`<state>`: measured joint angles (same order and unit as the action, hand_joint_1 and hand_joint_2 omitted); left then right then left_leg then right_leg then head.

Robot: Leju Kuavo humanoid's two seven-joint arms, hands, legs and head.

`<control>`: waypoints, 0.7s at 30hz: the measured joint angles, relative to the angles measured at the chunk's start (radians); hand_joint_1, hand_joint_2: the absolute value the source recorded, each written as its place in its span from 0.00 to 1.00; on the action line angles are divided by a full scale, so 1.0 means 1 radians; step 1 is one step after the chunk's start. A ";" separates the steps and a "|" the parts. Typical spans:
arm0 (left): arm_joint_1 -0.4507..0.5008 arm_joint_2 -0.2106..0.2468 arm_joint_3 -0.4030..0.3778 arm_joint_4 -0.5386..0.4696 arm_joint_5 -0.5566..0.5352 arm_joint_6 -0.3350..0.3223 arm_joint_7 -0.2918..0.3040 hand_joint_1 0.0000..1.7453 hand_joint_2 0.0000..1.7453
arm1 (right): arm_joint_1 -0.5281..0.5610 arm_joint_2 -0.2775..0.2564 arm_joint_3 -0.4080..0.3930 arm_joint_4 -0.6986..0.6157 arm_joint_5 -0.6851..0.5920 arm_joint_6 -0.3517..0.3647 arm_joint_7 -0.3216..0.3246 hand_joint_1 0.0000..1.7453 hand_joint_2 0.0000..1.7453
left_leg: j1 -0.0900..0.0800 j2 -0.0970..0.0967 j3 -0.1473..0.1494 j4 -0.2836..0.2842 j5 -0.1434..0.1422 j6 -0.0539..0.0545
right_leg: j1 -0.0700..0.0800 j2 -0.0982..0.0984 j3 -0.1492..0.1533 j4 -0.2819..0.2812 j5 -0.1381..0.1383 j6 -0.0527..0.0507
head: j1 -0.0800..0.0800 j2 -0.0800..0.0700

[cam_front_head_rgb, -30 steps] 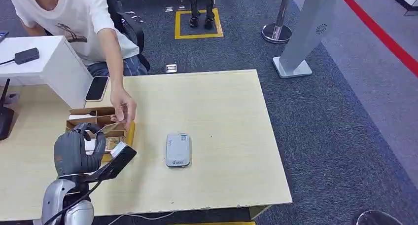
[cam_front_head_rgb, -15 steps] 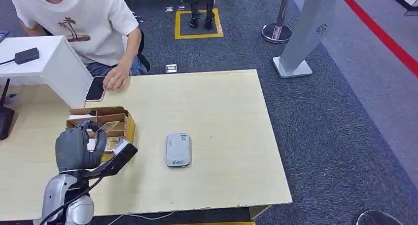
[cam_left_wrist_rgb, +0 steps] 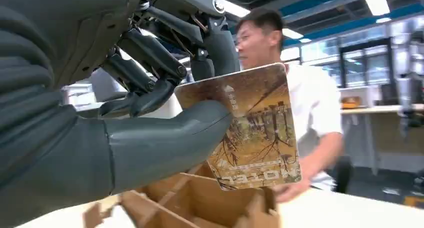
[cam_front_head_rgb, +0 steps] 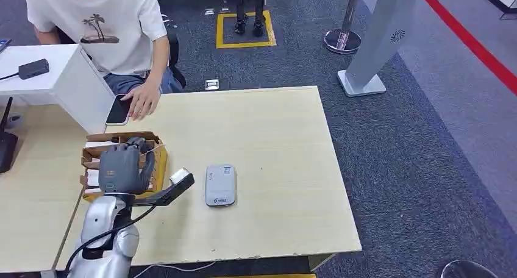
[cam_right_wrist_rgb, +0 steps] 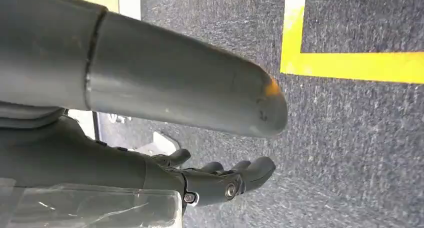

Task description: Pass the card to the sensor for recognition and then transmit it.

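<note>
My left hand (cam_front_head_rgb: 125, 165) hovers over the open cardboard box (cam_front_head_rgb: 160, 163) at the table's left. In the left wrist view its thumb (cam_left_wrist_rgb: 165, 138) and fingers pinch a brown card (cam_left_wrist_rgb: 257, 133) with a tree picture, held upright above the box (cam_left_wrist_rgb: 200, 205). The grey card sensor (cam_front_head_rgb: 220, 185) lies flat on the table, a short way to the right of this hand. My right hand (cam_right_wrist_rgb: 220, 183) hangs over the carpet floor, holding nothing, its fingers loosely extended.
A person (cam_front_head_rgb: 110, 28) in a white shirt sits behind the table's far left edge, one hand (cam_front_head_rgb: 141, 99) resting by a phone (cam_front_head_rgb: 117, 110). A white cabinet (cam_front_head_rgb: 61, 83) stands at the left. The table (cam_front_head_rgb: 280, 144) is bare wood to the right of the sensor.
The person's hand has drawn back from the box to the phone. My left hand has moved forward and right, over the box.
</note>
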<state>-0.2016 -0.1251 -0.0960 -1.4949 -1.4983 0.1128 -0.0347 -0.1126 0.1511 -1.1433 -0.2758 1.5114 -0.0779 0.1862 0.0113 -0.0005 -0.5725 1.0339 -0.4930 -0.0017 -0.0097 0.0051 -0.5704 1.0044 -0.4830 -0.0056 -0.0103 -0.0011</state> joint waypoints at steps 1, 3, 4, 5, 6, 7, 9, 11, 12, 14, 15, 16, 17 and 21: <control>-0.012 0.000 -0.016 0.027 -0.011 0.010 -0.002 1.00 1.00 | -0.001 0.000 0.004 0.000 0.001 0.006 -0.003 0.00 0.00 | 0.000 0.000 0.000 0.000 0.000 0.000 | 0.000 0.000 0.000 0.000 0.000 0.000 | 0.000 0.000; -0.027 0.000 -0.047 0.076 -0.024 0.022 -0.002 1.00 1.00 | -0.004 -0.003 0.011 0.003 0.008 0.008 -0.007 0.00 0.00 | 0.000 0.000 0.000 0.000 0.000 0.000 | 0.000 0.000 0.000 0.000 0.000 0.000 | 0.000 0.000; -0.031 -0.002 -0.060 0.097 -0.028 0.026 -0.002 1.00 1.00 | -0.006 -0.004 0.013 0.005 0.013 0.008 -0.007 0.00 0.00 | 0.000 0.000 0.000 0.000 0.000 0.000 | 0.000 0.000 0.000 0.000 0.000 0.000 | 0.000 0.000; -0.035 -0.003 -0.075 0.120 -0.031 0.031 -0.002 1.00 1.00 | -0.006 -0.005 0.015 0.005 0.016 0.012 -0.007 0.00 0.00 | 0.000 0.000 0.000 0.000 0.000 0.000 | 0.000 0.000 0.000 0.000 0.000 0.000 | 0.000 0.000; -0.038 -0.005 -0.089 0.139 -0.031 0.036 -0.002 1.00 1.00 | -0.007 -0.005 0.016 0.006 0.016 0.013 -0.007 0.00 0.00 | 0.000 0.000 0.000 0.000 0.000 0.000 | 0.000 0.000 0.000 0.000 0.000 0.000 | 0.000 0.000; -0.042 -0.006 -0.100 0.155 -0.031 0.039 -0.002 1.00 1.00 | -0.008 -0.006 0.018 0.006 0.017 0.015 -0.007 0.00 0.00 | 0.000 0.000 0.000 0.000 0.000 0.000 | 0.000 0.000 0.000 0.000 0.000 0.000 | 0.000 0.000; -0.046 -0.009 -0.125 0.188 -0.031 0.047 -0.002 1.00 1.00 | -0.009 -0.006 0.019 0.007 0.017 0.017 -0.007 0.00 0.00 | 0.000 0.000 0.000 0.000 0.000 0.000 | 0.000 0.000 0.000 0.000 0.000 0.000 | 0.000 0.000; -0.046 -0.015 -0.142 0.211 -0.027 0.055 -0.002 1.00 1.00 | -0.009 -0.007 0.021 0.008 0.017 0.017 -0.007 0.00 0.00 | 0.000 0.000 0.000 0.000 0.000 0.000 | 0.000 0.000 0.000 0.000 0.000 0.000 | 0.000 0.000; -0.046 -0.019 -0.149 0.222 -0.026 0.059 -0.002 1.00 1.00 | -0.009 -0.007 0.021 0.008 0.017 0.017 -0.007 0.00 0.00 | 0.000 0.000 0.000 0.000 0.000 0.000 | 0.000 0.000 0.000 0.000 0.000 0.000 | 0.000 0.000; -0.046 -0.023 -0.165 0.241 -0.025 0.060 -0.004 1.00 1.00 | -0.009 -0.008 0.025 0.009 0.018 0.017 -0.008 0.00 0.00 | 0.000 0.000 0.000 0.000 0.000 0.000 | 0.000 0.000 0.000 0.000 0.000 0.000 | 0.000 0.000; -0.046 -0.024 -0.176 0.253 -0.026 0.062 -0.008 1.00 1.00 | -0.009 -0.008 0.026 0.010 0.018 0.017 -0.008 0.00 0.00 | 0.000 0.000 0.000 0.000 0.000 0.000 | 0.000 0.000 0.000 0.000 0.000 0.000 | 0.000 0.000; -0.045 -0.025 -0.185 0.264 -0.026 0.066 -0.008 1.00 1.00 | -0.009 -0.008 0.027 0.010 0.018 0.017 -0.008 0.00 0.00 | 0.000 0.000 0.000 0.000 0.000 0.000 | 0.000 0.000 0.000 0.000 0.000 0.000 | 0.000 0.000; -0.043 -0.027 -0.196 0.273 -0.026 0.069 -0.011 1.00 1.00 | -0.009 -0.008 0.027 0.010 0.018 0.017 -0.008 0.00 0.00 | 0.000 0.000 0.000 0.000 0.000 0.000 | 0.000 0.000 0.000 0.000 0.000 0.000 | 0.000 0.000; -0.043 -0.027 -0.196 0.274 -0.026 0.070 -0.011 1.00 1.00 | -0.009 -0.008 0.027 0.010 0.018 0.017 -0.008 0.00 0.00 | 0.000 0.000 0.000 0.000 0.000 0.000 | 0.000 0.000 0.000 0.000 0.000 0.000 | 0.000 0.000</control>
<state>-0.2443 -0.1518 -0.2922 -1.2208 -1.5244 0.1823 -0.0454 -0.1214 0.1431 -1.1162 -0.2659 1.5290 -0.0610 0.1785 0.0113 -0.0005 -0.5727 1.0340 -0.4934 -0.0013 -0.0097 0.0051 -0.5705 1.0044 -0.4831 -0.0056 -0.0103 -0.0011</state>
